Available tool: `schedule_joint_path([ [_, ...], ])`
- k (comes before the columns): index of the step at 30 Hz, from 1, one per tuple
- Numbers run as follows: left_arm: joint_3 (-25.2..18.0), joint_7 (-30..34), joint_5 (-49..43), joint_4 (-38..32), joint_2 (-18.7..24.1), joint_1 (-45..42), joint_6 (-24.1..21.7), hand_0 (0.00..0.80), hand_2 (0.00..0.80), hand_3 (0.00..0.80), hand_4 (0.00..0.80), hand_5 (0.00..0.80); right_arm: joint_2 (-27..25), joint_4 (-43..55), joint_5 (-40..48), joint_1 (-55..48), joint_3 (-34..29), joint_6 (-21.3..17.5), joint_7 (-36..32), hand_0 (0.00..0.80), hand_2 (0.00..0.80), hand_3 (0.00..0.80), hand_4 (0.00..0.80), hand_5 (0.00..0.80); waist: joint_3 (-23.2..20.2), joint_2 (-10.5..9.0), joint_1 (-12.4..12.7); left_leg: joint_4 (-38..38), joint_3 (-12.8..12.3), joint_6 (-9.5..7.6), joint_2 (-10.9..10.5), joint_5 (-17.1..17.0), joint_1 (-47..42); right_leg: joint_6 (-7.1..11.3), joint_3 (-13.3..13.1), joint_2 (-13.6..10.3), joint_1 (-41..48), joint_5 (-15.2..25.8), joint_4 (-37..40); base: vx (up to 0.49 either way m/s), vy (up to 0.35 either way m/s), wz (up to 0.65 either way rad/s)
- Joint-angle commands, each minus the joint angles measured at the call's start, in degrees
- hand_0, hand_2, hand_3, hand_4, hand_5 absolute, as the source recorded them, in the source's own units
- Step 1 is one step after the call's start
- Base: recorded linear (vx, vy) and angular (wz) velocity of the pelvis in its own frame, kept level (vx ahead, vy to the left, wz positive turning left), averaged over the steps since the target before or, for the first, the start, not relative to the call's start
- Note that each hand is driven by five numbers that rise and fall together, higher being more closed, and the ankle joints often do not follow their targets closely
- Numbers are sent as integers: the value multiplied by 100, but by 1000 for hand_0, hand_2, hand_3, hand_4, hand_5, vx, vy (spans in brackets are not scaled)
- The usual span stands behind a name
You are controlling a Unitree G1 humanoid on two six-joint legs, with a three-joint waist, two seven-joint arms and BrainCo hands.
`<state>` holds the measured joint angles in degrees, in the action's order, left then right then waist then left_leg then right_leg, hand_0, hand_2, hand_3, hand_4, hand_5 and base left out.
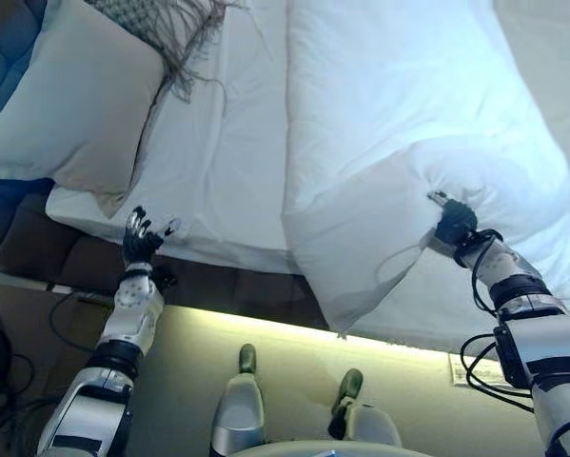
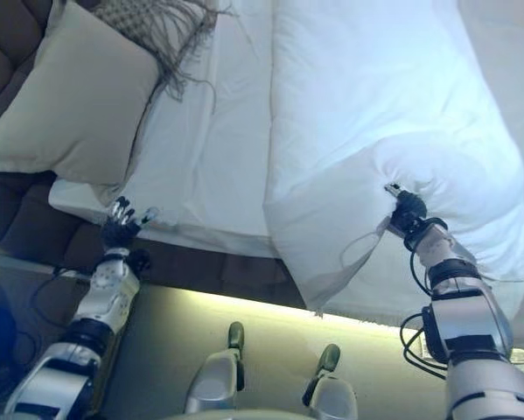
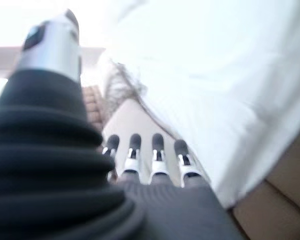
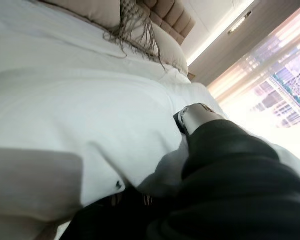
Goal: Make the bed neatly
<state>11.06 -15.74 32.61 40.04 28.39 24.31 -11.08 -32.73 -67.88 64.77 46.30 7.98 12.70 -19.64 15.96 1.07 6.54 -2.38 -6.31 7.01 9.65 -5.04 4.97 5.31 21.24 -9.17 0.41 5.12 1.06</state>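
Note:
A white duvet lies bunched over the right part of the bed, its near edge hanging over the bed's side. My right hand is shut on a fold of the duvet near its near edge, with the cloth gathered round the fingers. The white sheet lies bare in the middle of the bed. A beige pillow lies at the left, at the head of the bed. My left hand is open and empty, fingers straight, just off the mattress corner below the pillow.
A grey fringed throw lies beside the pillow at the top. The padded brown bed base runs below the mattress edge, with a lit strip along the floor. A padded headboard stands at the far left.

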Motion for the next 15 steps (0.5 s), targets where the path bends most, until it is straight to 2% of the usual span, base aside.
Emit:
schedule_joint_path([
  [1,375,643,696,436,-143,243,84,0,0,0,0,0,107,614,297,214,147,-186,-499,800,800,800,800,800,-552,-50,74,-49,-74,105,309,77,-53,160,-28,-406,-153,-431,-517,151,20,-1],
  [3,384,981,1089,432,-341,136,170,0,0,0,0,0,161,719,290,163,143,-199,-458,800,800,800,800,800,-603,-42,69,-44,-62,110,318,100,-113,151,-45,-384,-70,-455,-488,126,16,0],
  [6,509,1429,1632,535,-709,-2,552,0,0,0,0,0,257,970,312,193,208,-234,-347,800,800,800,800,800,-633,-70,60,-15,-37,109,326,122,-161,140,-82,-347,-21,-519,-518,69,-8,0],
  [11,452,1974,3227,1282,-1343,14,1540,0,0,0,0,0,423,1406,648,435,410,-292,-217,800,800,800,800,800,-587,-268,29,-63,15,160,398,142,-118,96,-70,-267,-8,-617,-584,31,-64,0],
  [13,410,2261,4051,1619,-1646,-116,2027,0,0,0,0,0,548,1734,851,477,552,-278,-164,800,800,800,800,800,-603,-437,28,-47,-3,168,463,161,-151,87,-60,-191,42,-614,-539,82,-150,-3],
  [15,376,2405,4575,1792,-1772,-180,2472,0,0,0,0,0,614,1934,950,461,639,-313,-146,800,800,800,800,800,-609,-532,30,-34,-19,166,498,173,-163,89,-48,-154,66,-601,-511,53,-201,-7],
])
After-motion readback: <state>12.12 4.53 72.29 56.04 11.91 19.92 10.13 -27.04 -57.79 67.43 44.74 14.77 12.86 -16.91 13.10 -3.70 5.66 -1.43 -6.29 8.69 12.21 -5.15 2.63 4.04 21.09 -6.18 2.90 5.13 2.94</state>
